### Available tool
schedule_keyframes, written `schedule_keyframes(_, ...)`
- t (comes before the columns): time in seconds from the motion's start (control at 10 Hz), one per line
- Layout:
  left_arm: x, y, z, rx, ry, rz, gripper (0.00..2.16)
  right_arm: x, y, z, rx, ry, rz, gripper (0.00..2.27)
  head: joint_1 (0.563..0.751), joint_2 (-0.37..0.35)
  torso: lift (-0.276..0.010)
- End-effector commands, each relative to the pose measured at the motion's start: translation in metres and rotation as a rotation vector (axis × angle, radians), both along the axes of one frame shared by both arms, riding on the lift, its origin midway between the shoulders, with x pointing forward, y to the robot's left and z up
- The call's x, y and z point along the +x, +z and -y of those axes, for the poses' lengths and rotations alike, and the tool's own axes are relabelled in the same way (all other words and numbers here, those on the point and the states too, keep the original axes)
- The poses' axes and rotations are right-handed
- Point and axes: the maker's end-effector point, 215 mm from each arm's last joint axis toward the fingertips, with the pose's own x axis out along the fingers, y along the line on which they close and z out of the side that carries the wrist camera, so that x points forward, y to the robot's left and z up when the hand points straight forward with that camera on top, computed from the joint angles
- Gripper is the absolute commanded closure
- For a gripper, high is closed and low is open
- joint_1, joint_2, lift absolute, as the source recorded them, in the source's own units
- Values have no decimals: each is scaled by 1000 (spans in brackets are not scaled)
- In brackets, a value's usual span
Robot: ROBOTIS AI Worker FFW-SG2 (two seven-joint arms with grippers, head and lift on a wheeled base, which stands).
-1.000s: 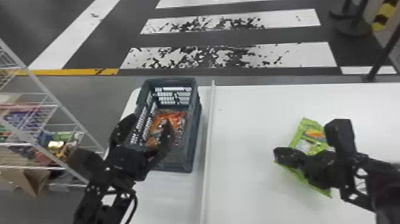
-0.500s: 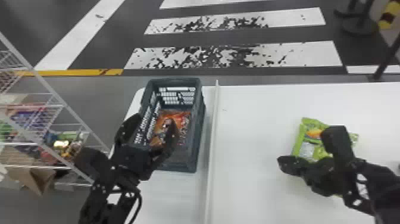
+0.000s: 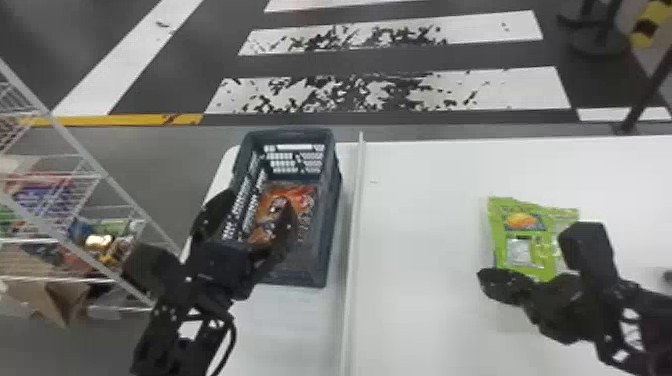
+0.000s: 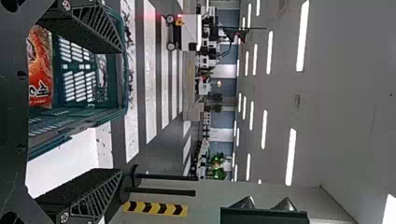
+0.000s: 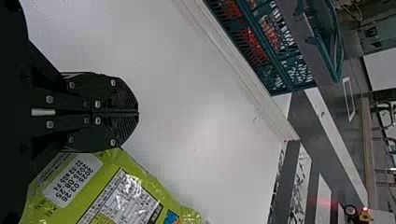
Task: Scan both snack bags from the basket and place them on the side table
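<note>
Above the near-left part of the basket (image 3: 325, 235), my left gripper (image 3: 257, 200) hangs with its fingers apart; the left wrist view also shows this gripper (image 4: 119, 109) open. An orange-red snack bag (image 3: 300, 192) lies inside the basket, with its printed end (image 4: 41, 70) in the left wrist view. On the right, my right gripper (image 3: 482, 281) is over the white table, by the near edge of a green snack bag (image 3: 522, 235). In the right wrist view this gripper (image 5: 138, 113) is shut with nothing between its fingertips, the green bag (image 5: 112, 186) beside it, partly hidden.
A raised white strip (image 3: 354, 225) divides the basket's side from the wide white table (image 3: 420, 250). To the left stands a wire rack (image 3: 100, 175) with packaged goods. Dark posts (image 3: 645, 92) stand beyond the table at the far right.
The green bag has turned, with its top edge lying more level in the head view. My right gripper has come slightly nearer the robot. My left gripper has stayed over the basket.
</note>
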Motion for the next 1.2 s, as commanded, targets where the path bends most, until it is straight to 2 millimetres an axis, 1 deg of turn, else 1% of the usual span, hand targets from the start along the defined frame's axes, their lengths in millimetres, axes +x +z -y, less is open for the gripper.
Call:
schedule_keyframes(0.0, 0, -1, 1, -1, -3, -1, 87, -1, 23, -2, 30, -5, 36, 2260, 695, 190, -75)
schedule_keyframes(0.2, 0, -1, 2, -2, -4, -1, 87, 12, 66, -1, 67, -28, 108, 2260, 695, 190, -75)
schedule_keyframes(0.3, -1, 0, 2, -2, -4, 0, 87, 21, 73, 7, 59, -53, 128, 2260, 695, 187, -75)
schedule_keyframes(0.4, -2, 0, 3, -2, -4, 0, 87, 32, 75, 17, 41, -83, 143, 2260, 695, 183, -75)
schedule_keyframes(0.7, 0, 0, 3, -3, -5, 0, 87, 40, 27, 59, -47, -158, 109, 2260, 695, 129, -75)
schedule_keyframes(0.8, 0, 1, 3, -1, -6, 2, 87, 38, 12, 64, -60, -162, 87, 2260, 695, 117, -75)
schedule_keyframes(0.9, 1, 0, 4, -2, -7, 0, 87, 35, 0, 63, -70, -153, 76, 2260, 695, 100, -75)
schedule_keyframes(1.1, 1, 1, 6, -2, -10, 2, 87, 28, -22, 57, -80, -137, 56, 2260, 695, 93, -75)
